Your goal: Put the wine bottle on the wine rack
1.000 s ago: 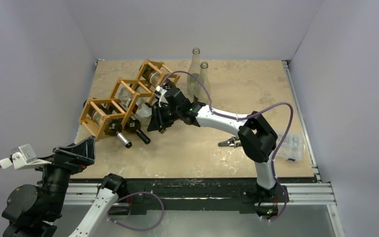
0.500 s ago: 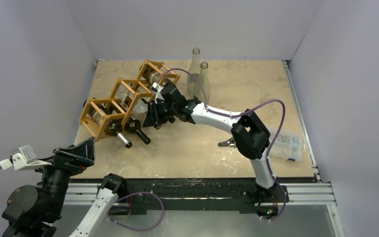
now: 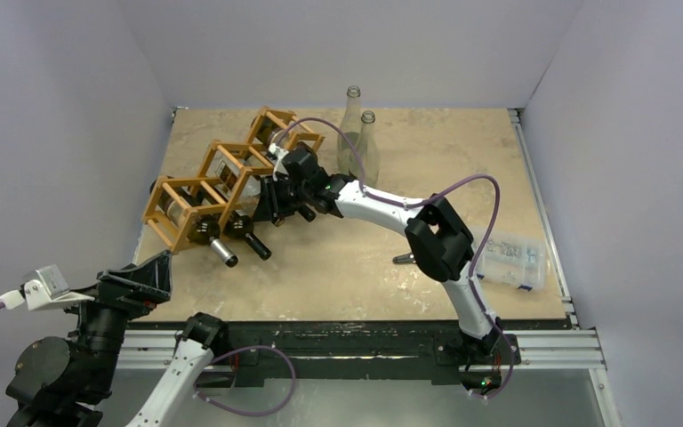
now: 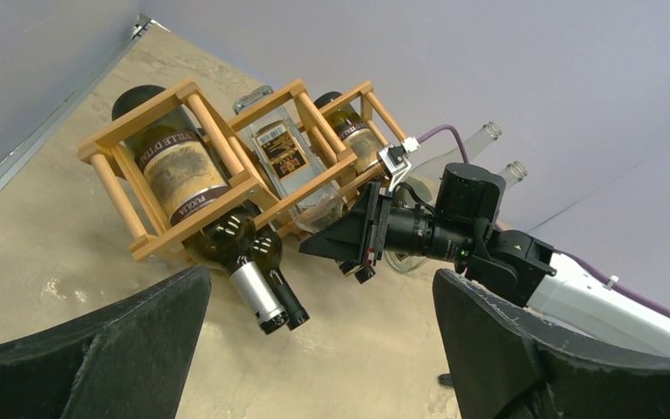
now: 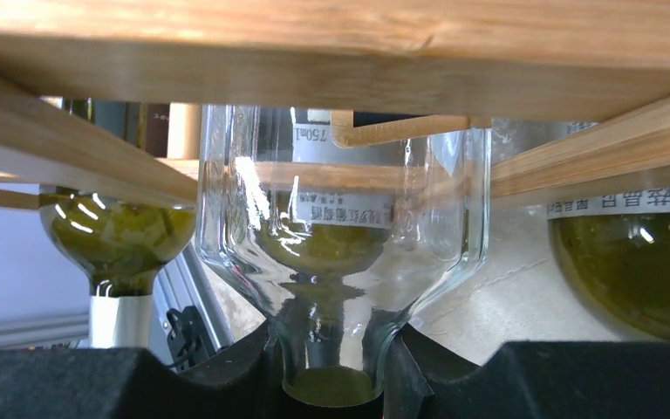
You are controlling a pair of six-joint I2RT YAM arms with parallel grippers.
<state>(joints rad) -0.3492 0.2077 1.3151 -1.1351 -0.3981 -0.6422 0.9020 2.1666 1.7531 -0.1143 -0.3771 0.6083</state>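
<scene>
Top external view: one light orange-brown wooden lattice wine rack [image 3: 197, 191] lies on the far left of the beige speckled table [image 3: 347, 267]. Its three cells step from near left to far right.
Bottles in the rack: five. One clear glass wine bottle [image 3: 242, 185] sits in the middle cell, with four dark green glass bottles [image 4: 170, 157] around it. Two of these poke their necks out toward the near side.
Task bottle: its body is inside the middle cell and its neck points out to the near right.
Standing bottles: two clear empty glass bottles [image 3: 353, 120] stand upright just beside each other at the far edge.
Box: one clear plastic box [image 3: 509, 261] lies at the near right.
Right arm: it is stretched across to the far left, elbow raised and wrist level at the rack.
Right claw [image 3: 269, 203]: it is clamped narrow on the clear glass wine bottle's neck, with black fingers [image 5: 218, 384] on either side.
Left arm: it is folded low off the near left corner.
Left claw [image 3: 147, 271]: it is spread wide, holds nothing and faces the rack.
</scene>
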